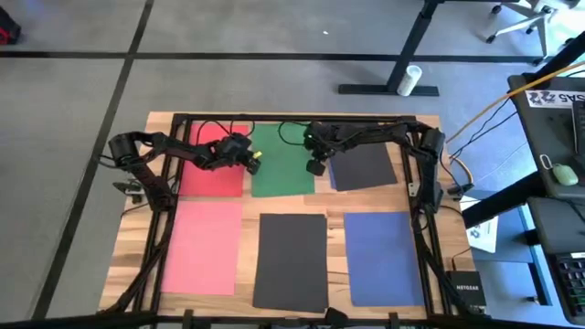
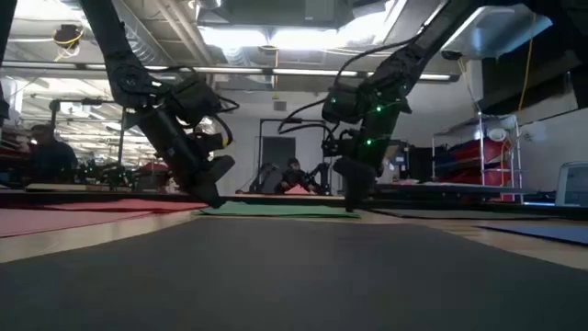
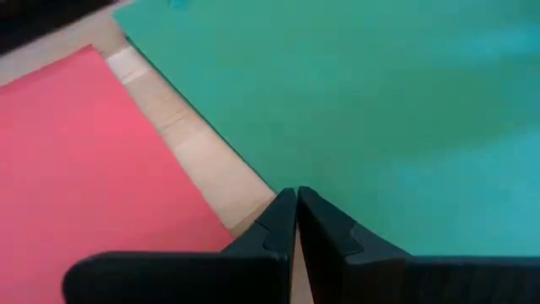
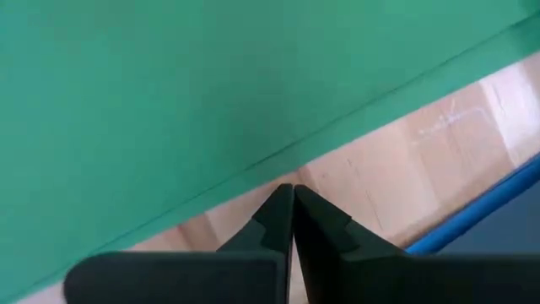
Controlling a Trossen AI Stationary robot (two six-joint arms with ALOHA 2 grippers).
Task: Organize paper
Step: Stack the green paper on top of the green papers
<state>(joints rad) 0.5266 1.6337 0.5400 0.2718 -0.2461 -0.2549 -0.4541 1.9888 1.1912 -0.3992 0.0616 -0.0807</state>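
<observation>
Green sheet lies flat: judged light, limp, best pinched at an edge. Left gripper and right gripper, both clenched empty, flank its side edges.

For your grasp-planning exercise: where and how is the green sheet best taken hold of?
Probably at an edge, not the middle: the green sheet lies flat on the table, so nothing stands up to pinch. Bare wood strips run along both long sides; the left hand and right hand, both shut, sit there. Come low from either side.
</observation>
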